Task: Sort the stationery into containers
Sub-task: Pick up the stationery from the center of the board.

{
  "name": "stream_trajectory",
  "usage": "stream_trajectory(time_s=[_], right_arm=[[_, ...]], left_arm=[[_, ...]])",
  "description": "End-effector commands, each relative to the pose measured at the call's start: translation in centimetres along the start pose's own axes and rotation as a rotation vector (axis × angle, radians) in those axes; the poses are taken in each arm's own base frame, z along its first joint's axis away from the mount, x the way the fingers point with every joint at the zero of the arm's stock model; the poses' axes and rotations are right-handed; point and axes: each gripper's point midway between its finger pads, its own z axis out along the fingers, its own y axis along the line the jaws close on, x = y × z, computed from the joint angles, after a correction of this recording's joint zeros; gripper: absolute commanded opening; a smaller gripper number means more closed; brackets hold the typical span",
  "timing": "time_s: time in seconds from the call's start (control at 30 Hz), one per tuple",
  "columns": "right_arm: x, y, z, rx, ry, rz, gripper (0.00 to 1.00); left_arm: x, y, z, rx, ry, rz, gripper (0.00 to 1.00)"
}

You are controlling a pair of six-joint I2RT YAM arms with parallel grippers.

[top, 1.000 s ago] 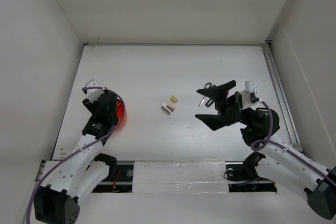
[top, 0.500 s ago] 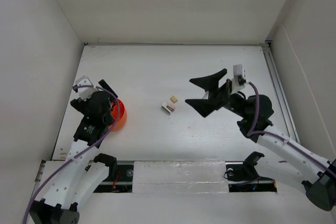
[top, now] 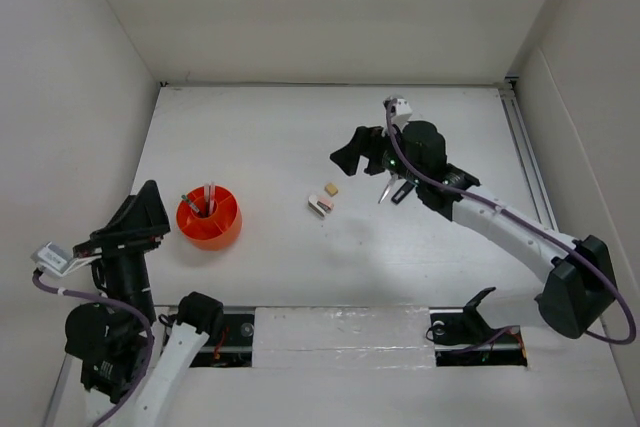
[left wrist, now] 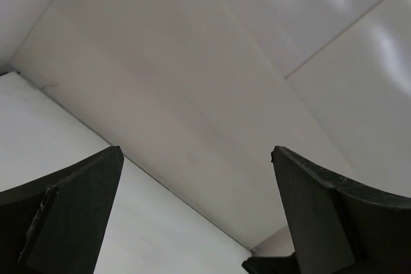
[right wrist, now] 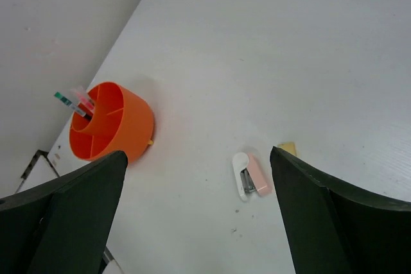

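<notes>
1. Two arms show. The left gripper (left wrist: 196, 152), raised at the near left corner, has its jaws spread wide and empty.
2. The orange cup (top: 215, 235) stands right of it, holding upright highlighters (right wrist: 78, 99).
3. A white-and-pink stapler (top: 320, 206) and a tan eraser (top: 331, 188) lie mid-table.
4. The right gripper (right wrist: 198, 153) hangs spread and empty. Half hidden beneath its arm are scissors and a dark item.

I see the orange cup (top: 212, 237) upright on the desk (top: 300, 137), holding three highlighters (right wrist: 82, 102); stapler (top: 320, 205) and eraser (top: 331, 188) lie mid-desk.
</notes>
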Motion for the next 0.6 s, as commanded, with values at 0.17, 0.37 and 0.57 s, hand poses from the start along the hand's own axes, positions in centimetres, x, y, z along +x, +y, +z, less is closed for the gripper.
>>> stream_trajectory(time_s=[0.17,0.37,0.57], right_arm=[[-2.4,-1.7,3.2,0.11,0.027,-0.026,0.99],[1.8,-5.0,6.9,0.26,0.215,-0.065,0.99],[4.8,-6.1,8.0,0.31,0.253,-0.069,0.96]], left_arm=[[-0.5,-1.6,-1.5,0.162,0.016,0.16,1.0],[-1.2,-1.1,-3.9,0.295,-0.072,0.171,1.0],[1.8,-0.5,-1.2,0.167,0.067,0.229,1.0]])
